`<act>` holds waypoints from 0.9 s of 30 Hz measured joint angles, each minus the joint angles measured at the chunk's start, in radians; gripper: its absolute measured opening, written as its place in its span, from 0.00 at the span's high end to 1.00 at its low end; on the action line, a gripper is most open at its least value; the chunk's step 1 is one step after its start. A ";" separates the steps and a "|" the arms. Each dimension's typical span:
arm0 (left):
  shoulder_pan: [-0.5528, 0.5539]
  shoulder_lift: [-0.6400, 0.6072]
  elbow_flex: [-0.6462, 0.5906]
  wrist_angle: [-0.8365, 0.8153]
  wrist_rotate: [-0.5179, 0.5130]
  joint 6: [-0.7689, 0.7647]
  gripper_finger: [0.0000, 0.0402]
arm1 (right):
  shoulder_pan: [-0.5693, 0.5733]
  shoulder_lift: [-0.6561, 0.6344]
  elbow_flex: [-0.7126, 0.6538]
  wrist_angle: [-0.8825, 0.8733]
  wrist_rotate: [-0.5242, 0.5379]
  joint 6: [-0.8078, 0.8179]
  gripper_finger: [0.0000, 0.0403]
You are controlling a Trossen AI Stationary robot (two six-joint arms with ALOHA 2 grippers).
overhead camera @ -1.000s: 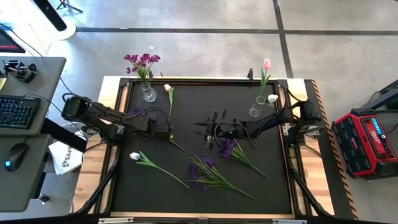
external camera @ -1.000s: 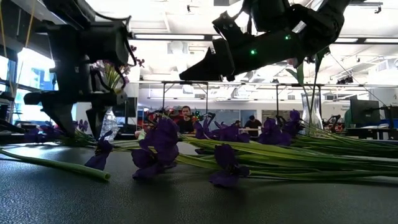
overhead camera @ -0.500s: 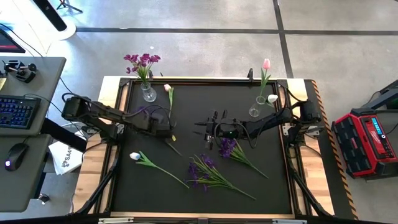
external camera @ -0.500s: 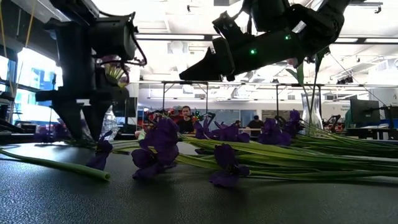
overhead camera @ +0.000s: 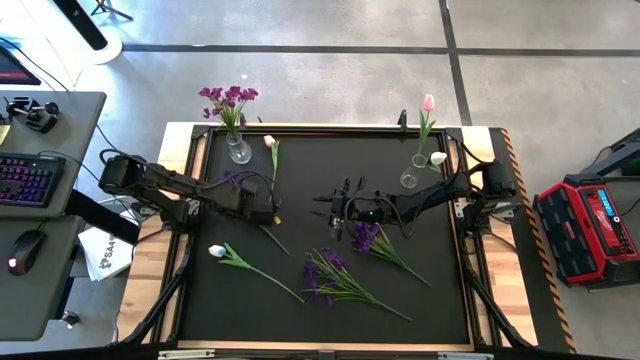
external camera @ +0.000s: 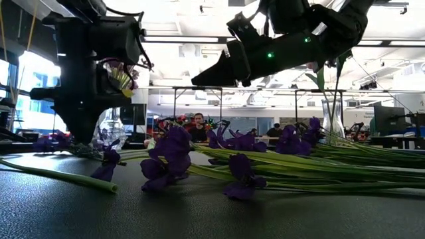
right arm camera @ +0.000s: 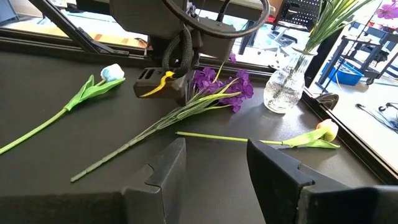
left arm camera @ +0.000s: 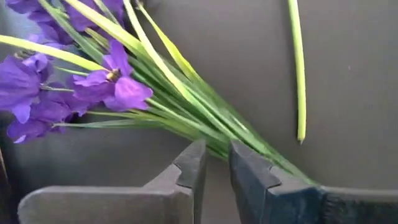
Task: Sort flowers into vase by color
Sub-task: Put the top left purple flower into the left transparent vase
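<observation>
A purple flower lies on the black table mat at the left. My left gripper stands over its green stem, fingers shut on it. My right gripper hovers open over the table's middle, with nothing between its fingers. Two more purple flowers lie near it, toward the near edge. A white tulip lies at the near left and a pale pink tulip at the far left. A glass vase holds purple flowers; another vase holds a pink tulip. My left gripper pinches the purple flower's bundle of green stem and leaves between its two fingers, a short way below the blossoms. The fingers come from above, pointing down, and lie across the stem. The flower lies on the mat, blossoms to the left and stem end toward the near edge.
The two vases stand at the mat's far left and far right corners. Wooden table borders frame the mat. A desk with keyboard and mouse is beyond the left edge, and a red case beyond the right.
My left gripper has shut its fingers over the purple flower's stem, from wide apart to nearly together, while staying in place. My right gripper has kept still.
</observation>
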State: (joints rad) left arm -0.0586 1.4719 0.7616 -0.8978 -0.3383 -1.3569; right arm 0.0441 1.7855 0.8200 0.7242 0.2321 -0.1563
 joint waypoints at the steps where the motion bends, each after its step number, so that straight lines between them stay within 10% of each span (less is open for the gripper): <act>1: -0.004 0.000 0.000 0.005 -0.010 -0.022 0.86 | 0.000 0.000 0.000 0.000 0.000 0.000 0.62; 20: -0.116 0.003 0.000 0.057 0.079 -0.208 0.38 | 0.000 0.000 0.000 -0.001 0.000 0.000 0.62; 27: -0.056 0.048 -0.001 0.054 0.021 -0.218 0.35 | 0.000 0.000 0.000 -0.002 0.000 -0.004 0.62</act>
State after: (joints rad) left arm -0.1147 1.5195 0.7609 -0.8439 -0.3176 -1.5753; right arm 0.0441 1.7855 0.8200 0.7223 0.2321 -0.1598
